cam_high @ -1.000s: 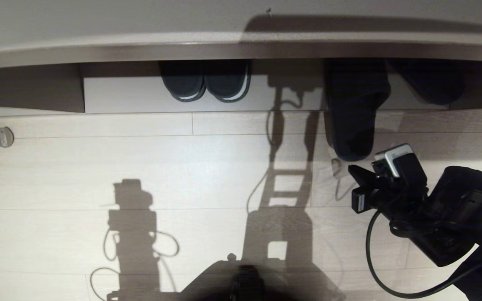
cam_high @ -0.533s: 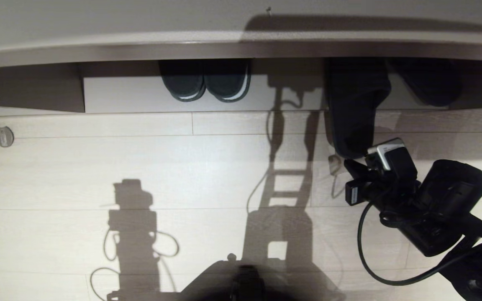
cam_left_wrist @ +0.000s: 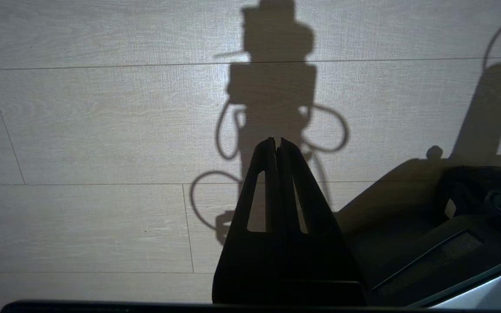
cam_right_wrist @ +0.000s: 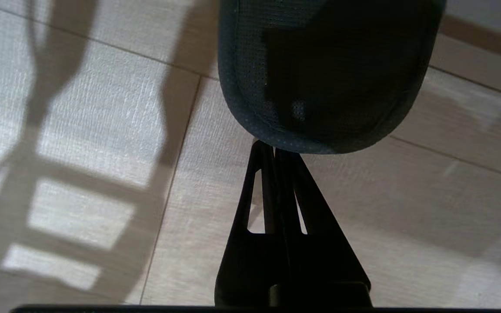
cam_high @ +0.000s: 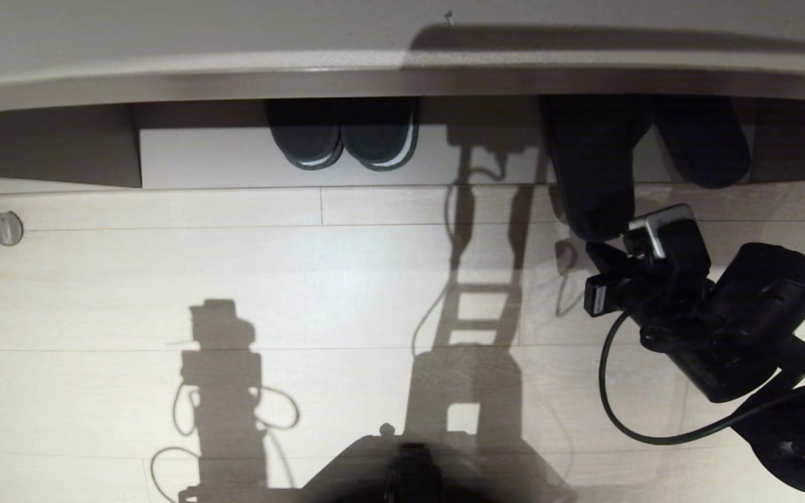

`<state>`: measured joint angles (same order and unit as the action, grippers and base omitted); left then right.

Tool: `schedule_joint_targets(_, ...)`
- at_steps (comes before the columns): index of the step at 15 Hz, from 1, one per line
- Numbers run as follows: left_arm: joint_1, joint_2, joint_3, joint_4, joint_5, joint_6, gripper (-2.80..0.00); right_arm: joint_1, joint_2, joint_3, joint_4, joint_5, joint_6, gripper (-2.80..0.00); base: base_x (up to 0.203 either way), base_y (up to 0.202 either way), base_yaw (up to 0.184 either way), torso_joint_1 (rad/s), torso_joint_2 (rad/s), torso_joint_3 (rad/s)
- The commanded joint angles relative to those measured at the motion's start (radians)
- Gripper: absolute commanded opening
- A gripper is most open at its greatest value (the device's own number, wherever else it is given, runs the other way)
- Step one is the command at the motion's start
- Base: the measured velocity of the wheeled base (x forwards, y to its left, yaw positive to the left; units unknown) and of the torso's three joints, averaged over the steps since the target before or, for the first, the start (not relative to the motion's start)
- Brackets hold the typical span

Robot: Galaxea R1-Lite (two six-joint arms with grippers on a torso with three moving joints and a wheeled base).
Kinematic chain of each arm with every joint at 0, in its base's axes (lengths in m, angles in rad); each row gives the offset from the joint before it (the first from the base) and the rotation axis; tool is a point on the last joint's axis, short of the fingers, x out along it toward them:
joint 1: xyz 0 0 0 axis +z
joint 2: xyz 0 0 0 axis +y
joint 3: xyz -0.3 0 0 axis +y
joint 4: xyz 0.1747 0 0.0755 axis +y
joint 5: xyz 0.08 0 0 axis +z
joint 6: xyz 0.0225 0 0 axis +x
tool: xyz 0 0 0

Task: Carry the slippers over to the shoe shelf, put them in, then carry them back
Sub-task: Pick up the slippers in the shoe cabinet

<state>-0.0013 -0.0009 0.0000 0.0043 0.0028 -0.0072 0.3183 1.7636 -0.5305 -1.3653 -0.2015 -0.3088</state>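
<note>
One of the slippers (cam_high: 588, 175) lies lengthwise with its toe inside the shoe shelf (cam_high: 221, 159) and its heel out on the pale floor. The other (cam_high: 703, 143) lies further in, to its right, in shadow. My right gripper (cam_high: 592, 249) is shut, and its tips rest against the heel rim of the nearer slipper (cam_right_wrist: 320, 78). In the right wrist view the right gripper (cam_right_wrist: 268, 147) has nothing between its closed fingers. My left gripper (cam_left_wrist: 276, 140) is shut and hangs over bare floor, away from the slippers.
A darker pair with white sole edges (cam_high: 343, 140) sits in the shelf left of the middle. A round metal stop (cam_high: 5, 228) is on the floor at far left. The right arm's cable (cam_high: 612, 405) loops low. My base (cam_high: 409, 468) shows at the near edge.
My right gripper has moved toward the shelf, and the nearer slipper has slid deeper in ahead of it. The other slipper has shifted left and straightened.
</note>
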Motion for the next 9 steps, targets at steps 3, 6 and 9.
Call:
schedule_joint_targets(3,0.000,0.001,0.000,0.000,0.000,0.000,-2.80,-0.004,0.004,-0.015,-0.008,-0.001,-0.004,-2.80,0.000,0.000,0.000,0.000,0.00,0.000)
schedule_joint_targets(6,0.000,0.001,0.000,0.000,0.000,0.000,-2.80,-0.004,0.005,-0.052,0.018,-0.003,-0.003,-2.80,0.000,0.000,0.000,0.000,0.00,0.000)
schedule_joint_targets(9,0.000,0.001,0.000,0.000,0.000,0.000,-2.80,-0.019,0.005,-0.100,0.054,-0.007,-0.003,-2.80,0.000,0.000,0.000,0.000,0.00,0.000)
